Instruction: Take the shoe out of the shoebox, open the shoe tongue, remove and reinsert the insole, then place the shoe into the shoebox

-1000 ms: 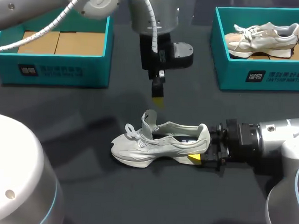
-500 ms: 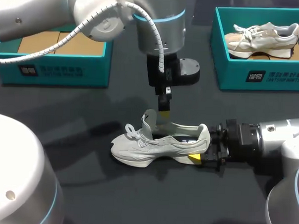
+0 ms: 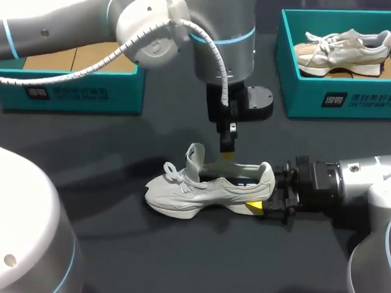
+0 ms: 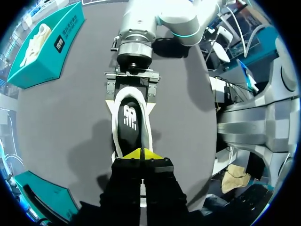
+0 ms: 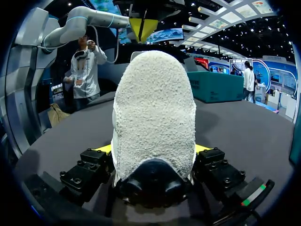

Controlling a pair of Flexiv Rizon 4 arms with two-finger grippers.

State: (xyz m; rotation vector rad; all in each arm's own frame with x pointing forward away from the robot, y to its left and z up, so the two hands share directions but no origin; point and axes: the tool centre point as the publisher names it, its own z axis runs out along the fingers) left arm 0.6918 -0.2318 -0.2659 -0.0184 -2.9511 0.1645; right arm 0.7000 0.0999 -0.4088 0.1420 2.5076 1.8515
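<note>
In the head view, the shoe (image 3: pixel 206 189) is lying on the table (image 3: pixel 100 246), out of the box (image 3: pixel 87 93), tongue (image 3: pixel 195 156) up. Our right hand (image 3: pixel 265 196) is clamping its heel, and our left hand (image 3: pixel 227 152) is hanging at the opening. In the left wrist view, that hand's tips are pressing together over the insole (image 4: pixel 130 120), which is sitting inside. In the right wrist view, fingers (image 5: pixel 101 149) are gripping both heel sides. We are judging insole removal, reinsertion and boxing undone.

In the right wrist view you are not seeing the toe and tongue of the shoe (image 5: pixel 154 117); its heel is blocking them. In the head view that heel is hiding the far finger of the right gripper (image 3: pixel 263 195).
</note>
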